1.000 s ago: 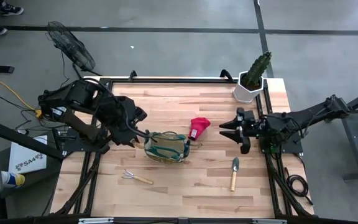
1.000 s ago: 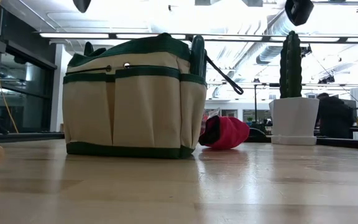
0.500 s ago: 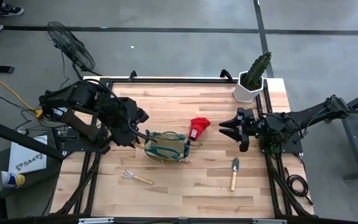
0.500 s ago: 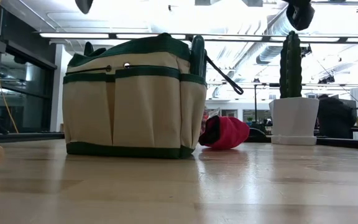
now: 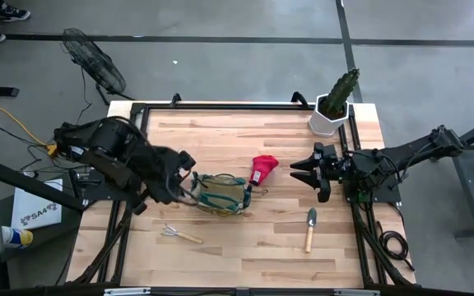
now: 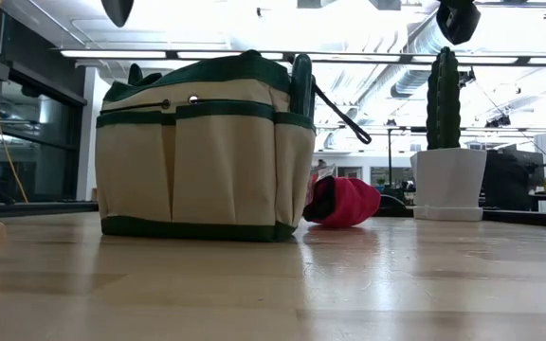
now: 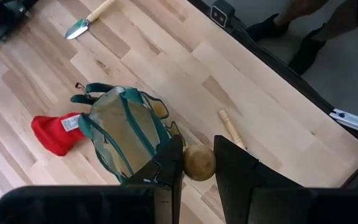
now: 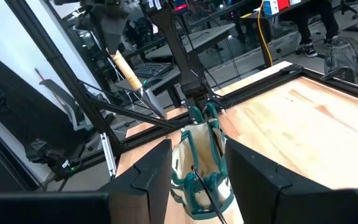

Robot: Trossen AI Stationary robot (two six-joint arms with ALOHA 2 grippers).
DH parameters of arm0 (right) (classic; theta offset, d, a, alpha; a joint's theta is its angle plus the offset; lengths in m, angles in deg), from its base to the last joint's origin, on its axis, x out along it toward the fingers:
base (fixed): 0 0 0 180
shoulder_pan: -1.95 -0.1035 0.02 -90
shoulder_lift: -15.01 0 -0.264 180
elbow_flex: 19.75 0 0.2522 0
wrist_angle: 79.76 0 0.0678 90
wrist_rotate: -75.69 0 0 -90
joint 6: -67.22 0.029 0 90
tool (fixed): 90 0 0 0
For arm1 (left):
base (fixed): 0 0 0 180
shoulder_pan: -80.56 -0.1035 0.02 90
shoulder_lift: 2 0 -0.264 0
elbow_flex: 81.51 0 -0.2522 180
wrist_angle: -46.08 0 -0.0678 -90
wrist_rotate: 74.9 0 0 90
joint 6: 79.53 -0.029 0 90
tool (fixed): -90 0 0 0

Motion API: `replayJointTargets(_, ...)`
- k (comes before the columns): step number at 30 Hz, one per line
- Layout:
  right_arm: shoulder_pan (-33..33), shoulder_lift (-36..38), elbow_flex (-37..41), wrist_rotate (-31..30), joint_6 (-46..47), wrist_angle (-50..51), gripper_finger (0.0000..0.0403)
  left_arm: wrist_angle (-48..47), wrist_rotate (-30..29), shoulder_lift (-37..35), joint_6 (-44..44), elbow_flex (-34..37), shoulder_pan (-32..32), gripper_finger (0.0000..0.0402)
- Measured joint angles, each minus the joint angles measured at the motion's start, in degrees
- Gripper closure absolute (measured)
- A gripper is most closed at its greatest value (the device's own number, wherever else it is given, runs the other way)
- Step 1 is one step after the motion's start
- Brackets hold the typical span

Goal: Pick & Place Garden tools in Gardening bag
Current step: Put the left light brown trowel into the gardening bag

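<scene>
The gardening bag (image 5: 220,193) stands near the table's (image 5: 245,247) centre, its mouth open upward. Just beside its left edge, the left gripper (image 5: 181,182) clamps a wooden-handled trowel (image 7: 199,161); the round handle end shows between its dark fingers (image 7: 169,165), held above the bag. The red glove-like piece (image 5: 263,168) lies just right of the bag. A hand rake (image 5: 179,234) and another trowel (image 5: 310,227) lie nearer the front edge. The right gripper (image 5: 297,172), partly spread and empty, hovers right of the glove, near the potted cactus (image 5: 336,100).
</scene>
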Motion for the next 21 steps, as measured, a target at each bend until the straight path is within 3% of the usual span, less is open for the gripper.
replayJointTargets(12,0.0,0.0,0.0,0.0,0.0,0.0,0.0261,0.3,-4.8,4.5,3.3,0.1,6.0,0.0338)
replayJointTargets(21,0.0,0.0,0.0,0.0,0.0,0.0,0.0261,9.4,-2.9,4.2,-0.1,10.9,5.9,0.0338)
